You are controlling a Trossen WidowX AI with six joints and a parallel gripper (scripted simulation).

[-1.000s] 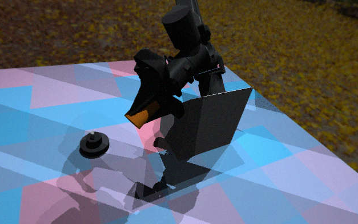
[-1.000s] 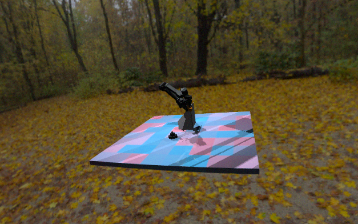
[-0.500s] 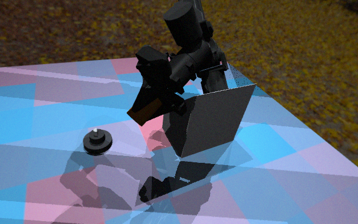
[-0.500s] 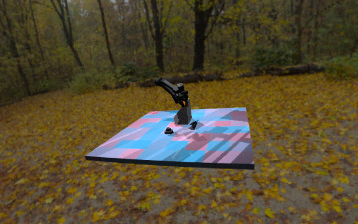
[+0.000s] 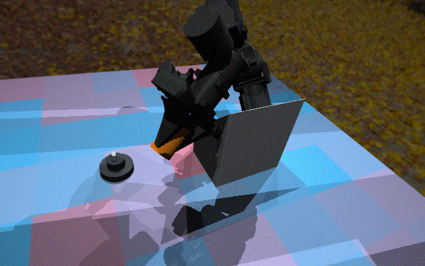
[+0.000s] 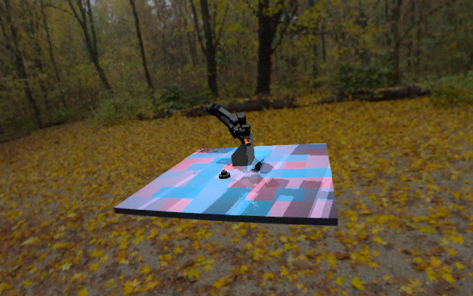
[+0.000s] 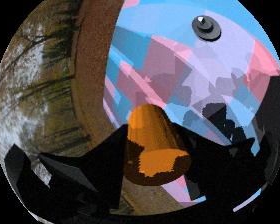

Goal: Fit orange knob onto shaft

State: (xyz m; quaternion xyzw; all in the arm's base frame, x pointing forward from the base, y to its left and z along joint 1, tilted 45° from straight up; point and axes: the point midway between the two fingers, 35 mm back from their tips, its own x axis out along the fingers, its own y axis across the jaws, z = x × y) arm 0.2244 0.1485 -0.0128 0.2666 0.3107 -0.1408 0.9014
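Note:
The orange knob (image 5: 170, 146) (image 6: 247, 142) (image 7: 152, 127) is held in the air, tilted, with one end pointing down and left in the top view. My gripper (image 5: 169, 143) (image 6: 247, 140) (image 7: 149, 127) is shut on it, one dark finger on each side. The knob's hole is not visible. The dark round pedestal (image 5: 125, 169) (image 6: 224, 175) (image 7: 211, 34) stands on the table, to the left of and below the knob in the top view. Its short silver shaft (image 5: 114, 155) (image 7: 201, 20) points up with nothing on it. I cannot tell which way its flat side faces.
A tall grey block with slanted sides (image 5: 255, 142) (image 6: 241, 156) stands close beside the gripper, in front of the arm's base in the top view. The table (image 5: 7, 190) (image 6: 200, 205) has a patchwork of blue, pink and lilac, crossed by dark shadows.

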